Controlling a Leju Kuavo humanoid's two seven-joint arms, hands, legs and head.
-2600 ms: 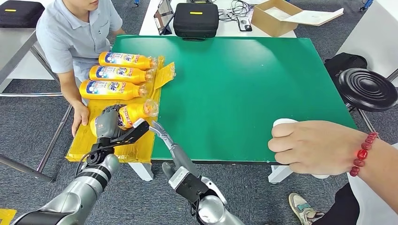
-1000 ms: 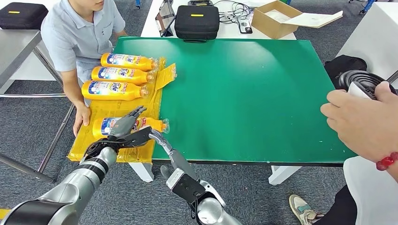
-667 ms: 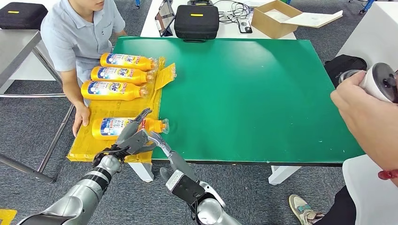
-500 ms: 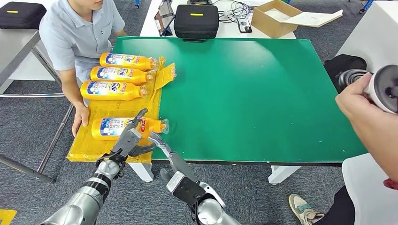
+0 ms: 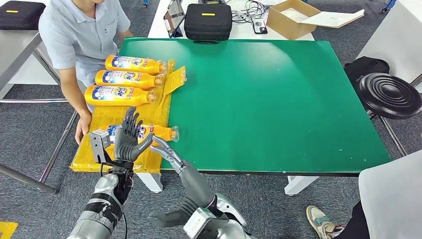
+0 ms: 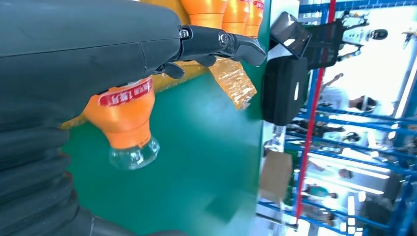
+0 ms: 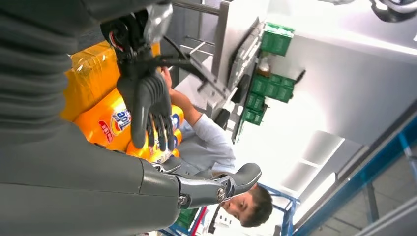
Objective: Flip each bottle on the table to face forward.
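Behind raised left hand [image 5: 127, 140]: nearest bottle [image 5: 149, 132], untouched.

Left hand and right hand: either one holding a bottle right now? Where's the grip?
Nothing is held. The left hand is raised with fingers spread above the nearest bottle, which lies on the yellow sheet. The right hand is open beside it.

The dark grey left hand [image 5: 127, 139] now stands raised and empty, off the nearest yellow-orange plastic bottle [image 5: 159, 132], which lies label-up near the tabletop's front-left corner.
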